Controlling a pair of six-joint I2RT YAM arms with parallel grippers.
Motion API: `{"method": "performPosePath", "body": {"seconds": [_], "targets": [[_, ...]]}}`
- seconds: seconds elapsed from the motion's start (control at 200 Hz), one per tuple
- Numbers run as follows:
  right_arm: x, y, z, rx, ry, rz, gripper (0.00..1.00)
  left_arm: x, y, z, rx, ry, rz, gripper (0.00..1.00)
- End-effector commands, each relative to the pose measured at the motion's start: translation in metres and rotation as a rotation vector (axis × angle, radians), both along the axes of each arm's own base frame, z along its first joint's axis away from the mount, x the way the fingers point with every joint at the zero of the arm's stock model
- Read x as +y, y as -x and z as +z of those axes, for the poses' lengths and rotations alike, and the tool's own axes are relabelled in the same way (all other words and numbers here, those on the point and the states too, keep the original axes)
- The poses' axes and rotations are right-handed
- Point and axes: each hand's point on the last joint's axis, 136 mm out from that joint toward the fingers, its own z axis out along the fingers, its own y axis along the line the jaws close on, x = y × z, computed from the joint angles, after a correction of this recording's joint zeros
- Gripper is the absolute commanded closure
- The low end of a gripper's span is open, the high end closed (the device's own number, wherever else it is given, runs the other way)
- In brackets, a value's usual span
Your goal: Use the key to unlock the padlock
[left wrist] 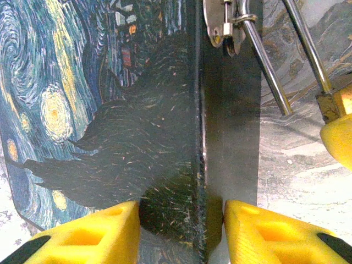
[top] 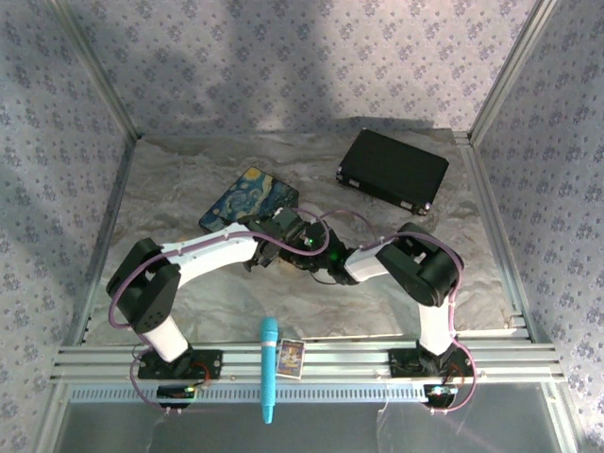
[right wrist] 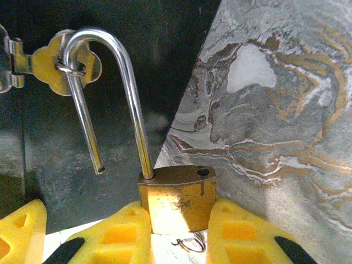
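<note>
Padlock (right wrist: 176, 201) sat just off the tin's (left wrist: 82, 110) dark side wall, the brass body upright and caught squarely between the two yellow fingers of the right pincer (right wrist: 177, 219). The fingers pressed both flanks of the body, so this pincer was clenched on the padlock. Shackle (right wrist: 132, 82) stood sprung. One leg was seated in the body; the other hung free beside the tin's wall, its end clear of the open hole in the top of the body. The shackle's bend passed through the wire ring on the tin's hasp (right wrist: 47, 63), so the padlock was hooked to the tin. A small wire loop (right wrist: 190, 243) showed just under the body, on the side away from the hasp.

Left pincer (left wrist: 181, 214) straddled the tin's edge, one finger against the painted lid face and one against the dark wall. It was partly closed and gripping the tin. Past the tin's wall in the left wrist view, the shackle legs ran down to a yellow finger of the right pincer.

The tin lay flat on the marbled surface (right wrist: 275, 137). A black case (top: 394, 170) lay well apart from the tin at the far side, a cyan stick (top: 269, 368) well apart on the near side.
</note>
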Motion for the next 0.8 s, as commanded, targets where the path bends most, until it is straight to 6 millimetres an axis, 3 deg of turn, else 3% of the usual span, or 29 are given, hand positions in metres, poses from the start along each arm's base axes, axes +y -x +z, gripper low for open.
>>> {"method": "performPosePath", "body": {"seconds": [0.0, 0.285, 0.495, 0.795], "targets": [[-0.028, -0.044, -0.009, -0.004, 0.023, -0.194, 1.00, 0.007, 0.029, -0.032, 0.159, -0.029, -0.023, 0.57], [-0.022, -0.057, -0.004, 0.020, -0.026, -0.228, 1.00, 0.007, 0.030, -0.040, 0.174, -0.040, -0.018, 0.58], [-0.035, -0.067, -0.013, 0.045, -0.040, -0.272, 1.00, 0.008, 0.030, -0.043, 0.175, -0.046, -0.018, 0.58], [-0.039, -0.076, -0.007, 0.038, -0.042, -0.252, 1.00, 0.011, 0.032, -0.045, 0.173, -0.052, -0.008, 0.58]]}}
